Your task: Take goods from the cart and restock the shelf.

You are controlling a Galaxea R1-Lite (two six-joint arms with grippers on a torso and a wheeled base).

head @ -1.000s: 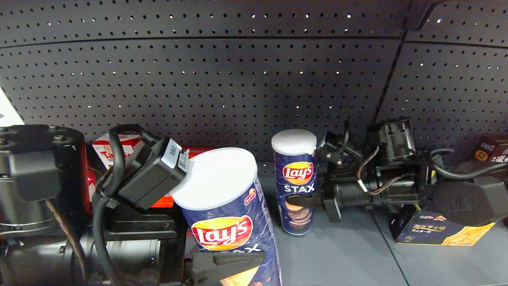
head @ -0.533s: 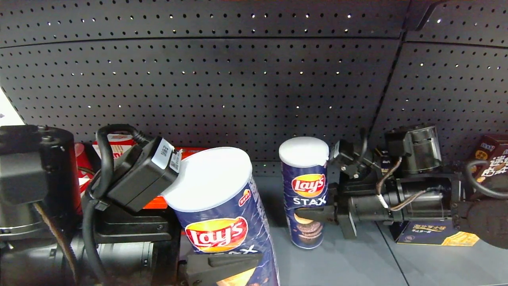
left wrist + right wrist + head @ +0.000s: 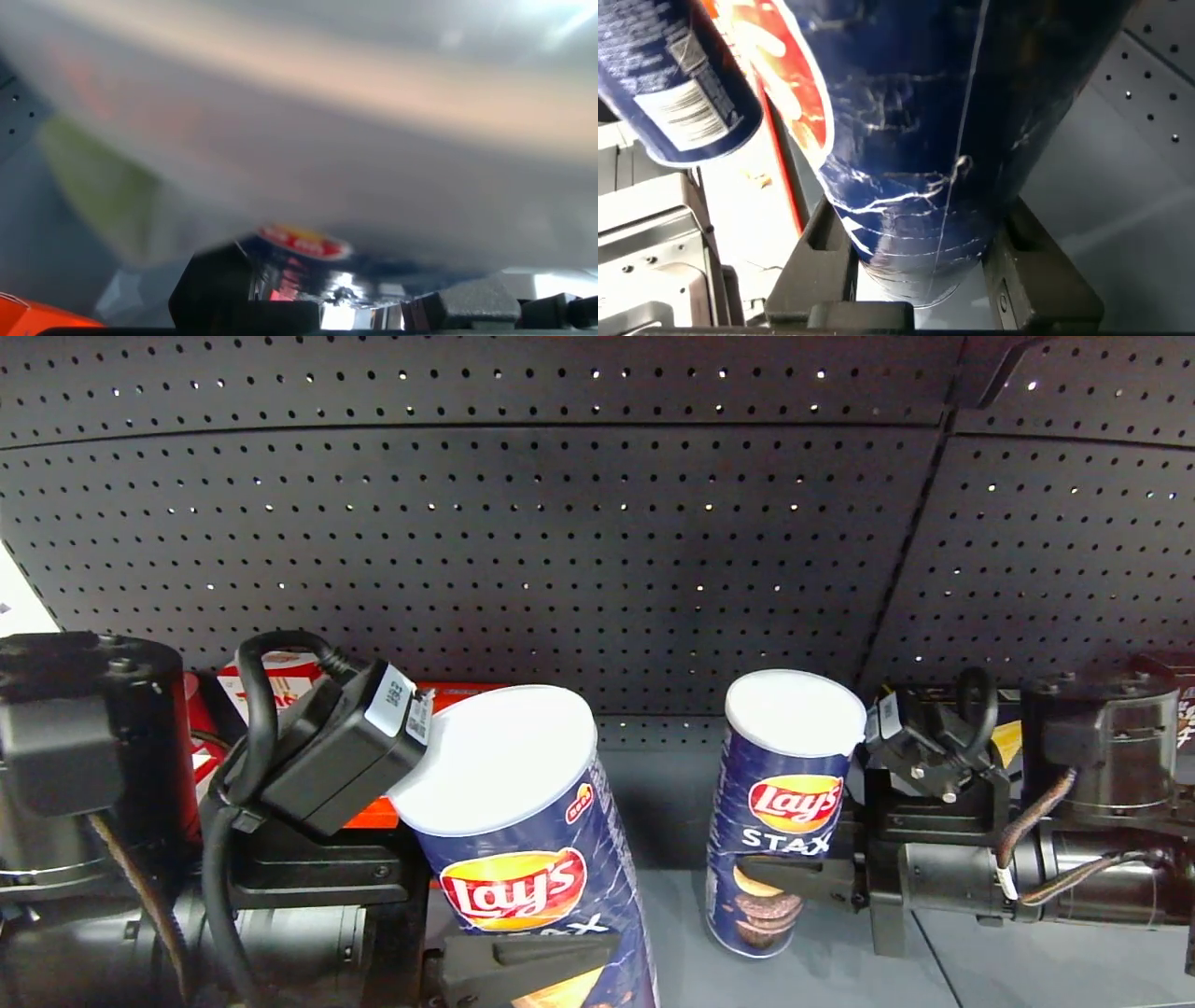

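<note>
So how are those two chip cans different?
The left can is nearer the head camera, in the left gripper; the right can is farther back, in the right gripper. The left can's top tips left; the right can's tips right. Both are blue with white lids.

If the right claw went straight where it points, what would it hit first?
Probably the other dark blue chip tube with a white lid, in the left gripper; the matching tube held by the right gripper would touch first. Depth is unclear.
</note>
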